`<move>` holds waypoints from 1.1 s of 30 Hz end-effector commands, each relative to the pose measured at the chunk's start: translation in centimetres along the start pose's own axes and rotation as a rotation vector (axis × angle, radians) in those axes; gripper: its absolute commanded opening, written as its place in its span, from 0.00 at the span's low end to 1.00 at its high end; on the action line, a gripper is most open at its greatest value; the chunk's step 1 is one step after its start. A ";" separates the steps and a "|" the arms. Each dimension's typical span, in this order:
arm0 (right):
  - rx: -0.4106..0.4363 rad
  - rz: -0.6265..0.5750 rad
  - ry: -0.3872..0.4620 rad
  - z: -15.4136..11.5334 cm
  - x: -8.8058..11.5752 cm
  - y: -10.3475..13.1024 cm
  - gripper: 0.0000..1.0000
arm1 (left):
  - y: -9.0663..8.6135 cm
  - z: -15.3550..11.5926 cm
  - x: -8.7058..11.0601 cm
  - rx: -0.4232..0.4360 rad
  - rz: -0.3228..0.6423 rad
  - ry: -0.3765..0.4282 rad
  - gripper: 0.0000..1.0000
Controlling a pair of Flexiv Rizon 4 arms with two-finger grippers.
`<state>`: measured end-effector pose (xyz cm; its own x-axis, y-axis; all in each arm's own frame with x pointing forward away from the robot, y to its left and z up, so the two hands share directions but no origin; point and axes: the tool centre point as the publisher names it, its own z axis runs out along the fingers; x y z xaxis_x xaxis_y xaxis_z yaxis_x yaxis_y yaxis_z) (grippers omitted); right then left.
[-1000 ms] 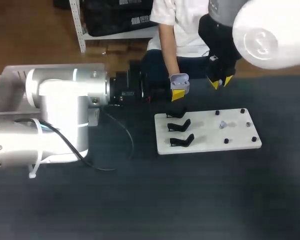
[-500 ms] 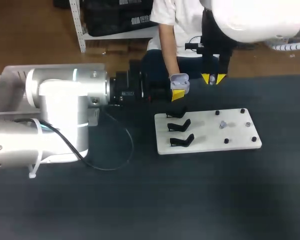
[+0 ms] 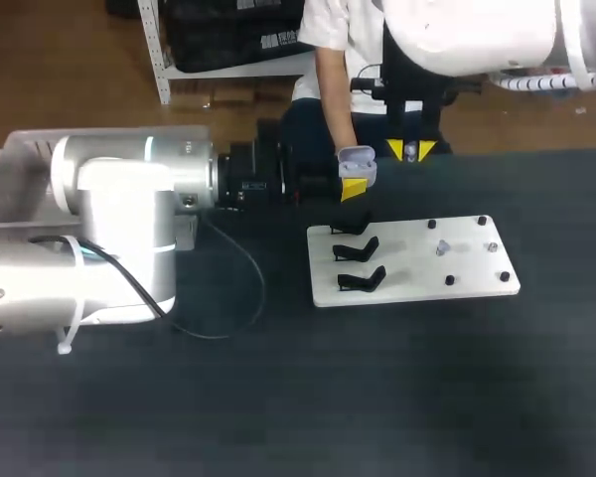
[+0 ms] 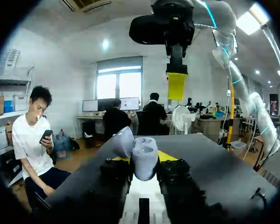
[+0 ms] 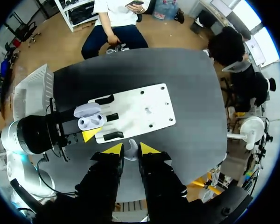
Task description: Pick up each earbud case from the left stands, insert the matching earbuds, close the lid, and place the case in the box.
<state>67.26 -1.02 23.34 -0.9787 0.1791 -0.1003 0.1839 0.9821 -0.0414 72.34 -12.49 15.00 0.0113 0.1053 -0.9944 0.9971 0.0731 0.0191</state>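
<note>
In the upper middle of the head view, the left gripper (image 3: 354, 186) is clamped on the open earbud case (image 3: 357, 159), beside the white board (image 3: 417, 288). To its right, the right gripper (image 3: 410, 150) pinches a white earbud (image 5: 130, 150).

Earbud (image 5: 132, 151) in right gripper (image 5: 131, 149) largely hidden between its fingers (image 5: 113, 150) (shape indistinct); left gripper (image 4: 143, 157) tips masked by earbud case (image 4: 144, 163).

Left arm (image 3: 109, 238): silver-white cylinders, black cable. Right arm (image 3: 467, 35): white shell. Yellow-tipped jaws.
</note>
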 end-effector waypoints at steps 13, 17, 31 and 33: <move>0.048 0.007 -0.017 -0.2 0.4 -0.2 0.00 | -0.1 0.0 0.2 -0.006 0.005 -0.008 0.00; 0.045 0.007 -0.030 -0.1 0.4 0.2 0.00 | -0.1 0.0 0.2 -0.006 0.005 -0.008 0.00; 0.011 -0.003 -0.050 0.6 -1.0 3.3 0.00 | -0.1 0.0 0.2 -0.006 0.005 -0.008 0.00; 0.012 -0.008 -0.047 0.7 -1.0 3.6 0.00 | -0.1 0.0 0.2 -0.006 0.005 -0.008 0.00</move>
<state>68.51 1.99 22.62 -0.9734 0.1677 -0.1560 0.1771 0.9830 -0.0486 72.35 -12.49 15.00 0.0113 0.1053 -0.9944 0.9971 0.0730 0.0190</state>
